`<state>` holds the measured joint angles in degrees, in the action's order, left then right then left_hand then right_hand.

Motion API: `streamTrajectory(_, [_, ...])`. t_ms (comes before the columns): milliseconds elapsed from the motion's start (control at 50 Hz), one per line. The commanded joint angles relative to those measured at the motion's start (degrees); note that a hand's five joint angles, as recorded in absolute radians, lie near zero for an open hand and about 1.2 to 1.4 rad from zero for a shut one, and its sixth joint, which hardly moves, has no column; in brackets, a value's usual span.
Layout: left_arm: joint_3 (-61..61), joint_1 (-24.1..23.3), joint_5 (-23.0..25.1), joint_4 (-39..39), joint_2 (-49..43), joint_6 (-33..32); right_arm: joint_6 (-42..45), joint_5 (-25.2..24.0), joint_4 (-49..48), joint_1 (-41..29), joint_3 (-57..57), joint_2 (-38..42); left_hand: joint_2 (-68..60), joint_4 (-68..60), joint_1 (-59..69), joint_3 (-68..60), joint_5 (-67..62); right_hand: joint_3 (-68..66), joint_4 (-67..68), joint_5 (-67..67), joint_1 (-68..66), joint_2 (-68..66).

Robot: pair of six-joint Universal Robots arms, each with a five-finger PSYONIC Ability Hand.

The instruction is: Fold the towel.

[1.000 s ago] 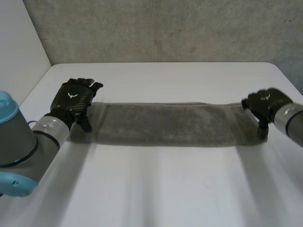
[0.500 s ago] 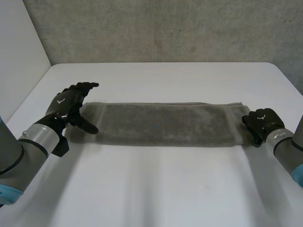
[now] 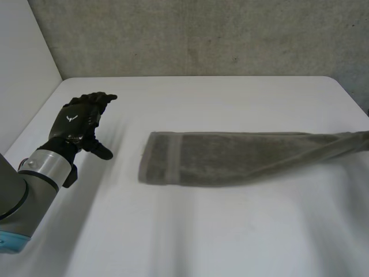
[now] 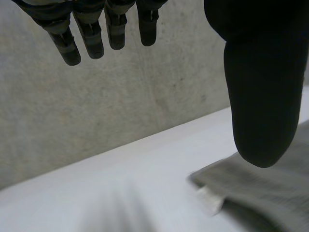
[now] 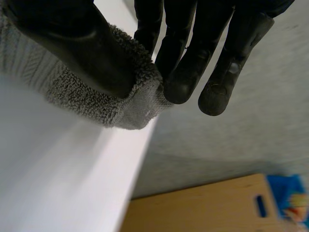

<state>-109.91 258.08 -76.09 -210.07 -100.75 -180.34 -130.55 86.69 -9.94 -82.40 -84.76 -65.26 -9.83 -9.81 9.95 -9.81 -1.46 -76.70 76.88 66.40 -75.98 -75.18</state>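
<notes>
In the head view the towel (image 3: 230,157) lies as a long grey strip across the middle of the white table (image 3: 230,236). Its left end is flat and square, and its right part narrows and bunches as it runs to the table's right side. The left hand (image 3: 75,124) hovers over the table's left part, well apart from the towel's left end. Its fingers are loosely curved, its thumb sticks out, and it holds nothing. A concrete wall (image 3: 202,34) stands behind the table. In the left wrist view the left hand's fingers (image 4: 91,38) hang relaxed and slightly apart, with the thumb (image 4: 260,87) set wide of them and nothing between. Below the thumb tip the towel's end (image 4: 260,193) rests on the table, with a small white label (image 4: 210,200) at its corner. In the right wrist view the right hand (image 5: 193,29) pinches the towel's end (image 5: 91,104). The thumb (image 5: 82,43) presses the thick folded cloth against the fingertips, and the cloth curls round the thumb's tip. The pinch sits over the table's edge (image 5: 130,159), with a wooden surface (image 5: 193,208) lower down beyond it.
</notes>
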Motion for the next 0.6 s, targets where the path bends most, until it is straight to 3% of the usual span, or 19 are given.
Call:
streamTrajectory(20, [0.9, -4.2, -9.1, 0.0, 0.1, -9.3, 3.0, 2.0, -0.2, -7.0, 5.1, -1.1, -0.4, -0.4, 0.3, -0.4, 1.2, -3.3, 3.1, 3.6, -4.0, -4.8])
streamTrajectory(60, [1.2, -4.8, -10.0, 0.0, 0.0, -10.1, 3.7, 1.9, -0.5, -16.5, 8.5, -0.4, -0.4, -0.4, 0.3, -0.4, 1.2, -3.3, 3.1, 3.6, -4.0, -4.8])
streamTrajectory(80, [1.6, -5.2, -10.6, 0.0, -0.1, -10.2, 3.7, 1.9, -0.5, -16.6, 8.5, -0.4, -0.2, -0.2, 0.1, -0.2, 1.4, -3.3, 3.1, 3.6, -4.0, -4.8])
streamTrajectory(120, [2.1, -5.4, -10.6, 0.0, -0.1, -10.1, 5.5, 1.4, -0.9, -25.4, 11.1, 1.4, -0.2, -0.2, 0.1, -0.2, 1.4, -3.3, 3.1, 3.6, -4.0, -4.8])
streamTrajectory(180, [2.9, -5.9, -10.7, 0.0, -0.5, -10.1, 6.6, 1.2, -1.0, -29.8, 12.5, 3.0, -0.2, -0.2, 0.1, -0.2, 1.4, -3.3, 3.1, 3.6, -4.0, -4.8])
streamTrajectory(220, [3.2, -6.1, -10.7, -0.1, -0.6, -10.1, 9.0, 0.0, -1.7, -38.8, 15.1, 7.3, -0.2, -0.2, 0.1, -0.2, 1.4, -3.3, 3.1, 3.6, -4.0, -4.8])
streamTrajectory(240, [3.6, -6.3, -10.7, -0.1, -0.6, -10.0, 9.0, 0.0, -1.7, -38.8, 15.2, 7.3, -0.2, -0.2, 0.1, -0.2, 1.4, -3.3, 3.1, 3.6, -4.0, -4.8])
streamTrajectory(280, [4.2, -6.4, -10.7, -0.1, -0.9, -10.0, 10.6, -1.7, -2.7, -45.7, 16.8, 12.2, -0.4, -0.4, 0.3, -0.4, 1.2, -3.3, 3.1, 3.6, -4.0, -4.8])
streamTrajectory(480, [8.0, -8.3, -10.8, -0.2, -4.2, -10.1, 10.9, -5.7, -5.0, -54.4, 18.0, 22.9, -0.4, -0.4, 0.3, -0.4, 1.2, -3.3, 3.1, 3.6, -4.0, -4.8])
streamTrajectory(500, [8.9, -9.0, -10.8, -0.2, -5.2, -10.1, 10.6, -5.7, -5.1, -54.4, 17.6, 22.9, -0.4, -0.4, 0.3, -0.4, 1.2, 12.5, -12.6, -12.2, 11.7, 10.9])
streamTrajectory(520, [9.9, -9.6, -10.8, -0.2, -6.2, -10.0, 10.6, -5.7, -5.1, -54.4, 17.6, 22.9, -0.4, -0.4, 0.3, -0.4, 1.2, 12.6, -12.8, -12.3, 11.9, 11.1])
streamTrajectory(540, [9.9, -9.6, -10.8, -0.2, -6.2, -10.0, 10.2, -5.3, -5.2, -54.4, 17.1, 22.5, -0.4, -0.4, 0.3, -0.4, 1.2, 36.8, -37.0, -36.5, 36.0, 35.2])
streamTrajectory(560, [10.8, -10.3, -10.8, -0.2, -7.2, -10.1, 10.2, -5.3, -5.2, -54.4, 17.1, 22.5, -0.4, -0.4, 0.3, -0.4, 1.2, 37.0, -37.2, -36.7, 36.3, 35.5])
streamTrajectory(580, [12.0, -11.1, -10.8, -0.1, -8.3, -10.1, 9.4, -4.8, -5.3, -54.1, 16.4, 21.5, -0.4, -0.4, 0.3, -0.4, 1.2, 56.5, -56.7, -56.2, 55.8, 55.0])
streamTrajectory(600, [12.0, -11.1, -10.8, -0.1, -8.3, -10.1, 7.3, -3.9, -5.3, -54.0, 14.9, 19.3, -0.4, -0.4, 0.3, -0.4, 1.2, 66.7, -66.9, -66.4, 66.0, 65.2])
